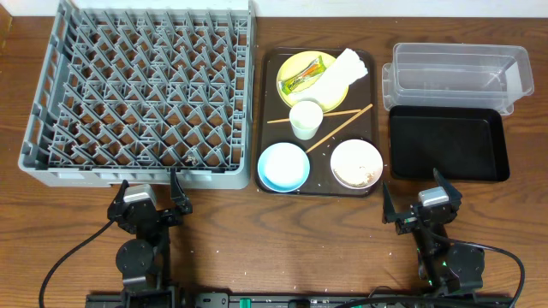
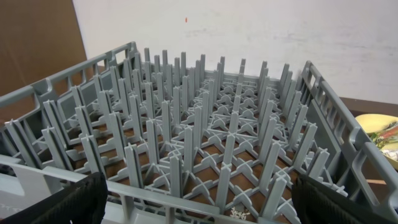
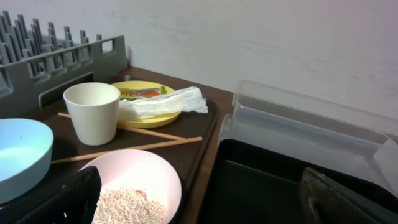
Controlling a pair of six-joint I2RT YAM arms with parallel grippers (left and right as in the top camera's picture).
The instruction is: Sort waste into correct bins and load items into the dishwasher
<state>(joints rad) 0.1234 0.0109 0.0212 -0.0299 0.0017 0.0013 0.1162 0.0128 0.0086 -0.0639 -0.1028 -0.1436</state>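
Note:
The grey dish rack (image 1: 141, 94) fills the left, also in the left wrist view (image 2: 205, 124). On the brown tray (image 1: 267, 115) sit a yellow plate (image 1: 295, 64) holding a green-yellow wrapper (image 1: 304, 75) and a white napkin (image 1: 341, 70), a white cup (image 1: 306, 118), two chopsticks (image 1: 338, 127), a light blue bowl (image 1: 283, 165) and a white bowl (image 1: 356, 162) with rice scraps (image 3: 134, 206). The clear tub (image 1: 458, 75) and black tray (image 1: 447, 143) lie right. My left gripper (image 1: 151, 198) and right gripper (image 1: 421, 201) are open and empty near the front edge.
The brown tray stands between the rack and the bins. Bare wood table (image 1: 282, 248) runs along the front around both arm bases. A few rice grains lie under the rack's near rim (image 2: 239, 213). A wall stands behind the table.

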